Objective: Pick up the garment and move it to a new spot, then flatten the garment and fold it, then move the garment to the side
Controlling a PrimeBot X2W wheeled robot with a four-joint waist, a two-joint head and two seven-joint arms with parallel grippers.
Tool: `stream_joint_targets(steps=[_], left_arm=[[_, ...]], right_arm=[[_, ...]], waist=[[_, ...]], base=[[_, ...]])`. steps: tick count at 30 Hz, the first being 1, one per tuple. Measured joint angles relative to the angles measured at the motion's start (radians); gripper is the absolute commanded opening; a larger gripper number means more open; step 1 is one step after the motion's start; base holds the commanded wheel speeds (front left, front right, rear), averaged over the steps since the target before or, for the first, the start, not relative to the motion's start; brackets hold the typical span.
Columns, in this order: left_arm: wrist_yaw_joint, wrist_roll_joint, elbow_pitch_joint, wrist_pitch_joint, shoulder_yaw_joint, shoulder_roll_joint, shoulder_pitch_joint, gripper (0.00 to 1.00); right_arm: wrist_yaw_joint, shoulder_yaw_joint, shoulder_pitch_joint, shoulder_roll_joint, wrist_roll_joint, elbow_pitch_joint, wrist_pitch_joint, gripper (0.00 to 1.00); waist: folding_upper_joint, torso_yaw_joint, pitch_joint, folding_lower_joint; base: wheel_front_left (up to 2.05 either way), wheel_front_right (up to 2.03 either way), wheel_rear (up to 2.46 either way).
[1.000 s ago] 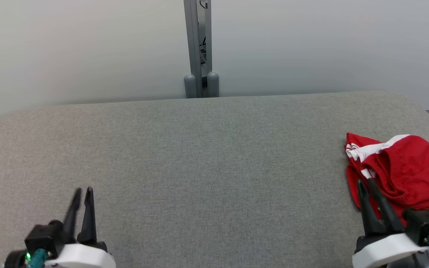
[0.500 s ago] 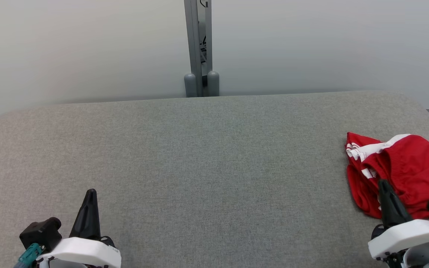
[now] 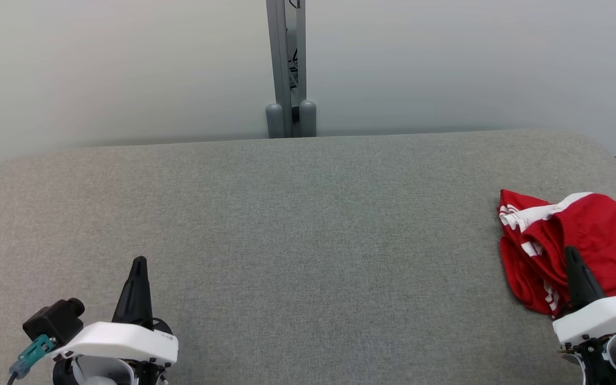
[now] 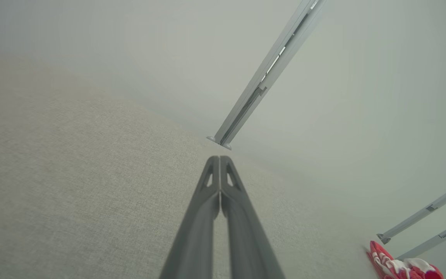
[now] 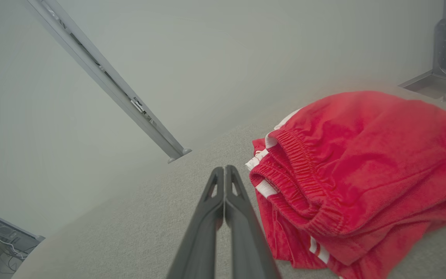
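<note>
From the head camera, the garment (image 3: 586, 240) (red shorts with white stripes, I think) lies in loose layers at the far right of the grey surface (image 3: 308, 224), well apart from the left gripper (image 3: 139, 263) at lower left; the right gripper (image 3: 572, 252) overlaps the cloth's near edge in this view, and I cannot tell from here whether it touches; the left wrist camera shows that arm's jaws pressed together over bare surface, holding nothing, the garment small in the far corner; the right wrist camera shows those jaws pressed together too, empty, just beside the elastic waistband (image 5: 300, 166) and apart from it; I judge the garment already folded and set aside, so what matters is clearing the right arm cleanly: I would lift it up and back, jaws closed, so no fingertip hooks the waistband and drags the layers open.
</note>
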Motion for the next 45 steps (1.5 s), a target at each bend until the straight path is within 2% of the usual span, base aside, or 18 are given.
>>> stream_joint_targets(steps=[21, 45], left_arm=[[-0.073, -0.264, 0.059, -0.004, -0.004, -0.048, -0.082, 0.00], [-0.133, -0.494, 0.114, -0.006, -0.007, -0.084, -0.157, 0.00]], right_arm=[[0.000, -0.083, -0.099, -0.025, 0.289, 0.095, 0.114, 0.00], [0.000, -0.146, -0.180, -0.051, 0.553, 0.183, 0.208, 0.00]], waist=[[0.0000, 0.005, 0.006, 0.0000], [0.0000, 0.009, 0.013, 0.0000]], base=[[0.00, 0.00, 0.00], [0.00, 0.00, 0.00]])
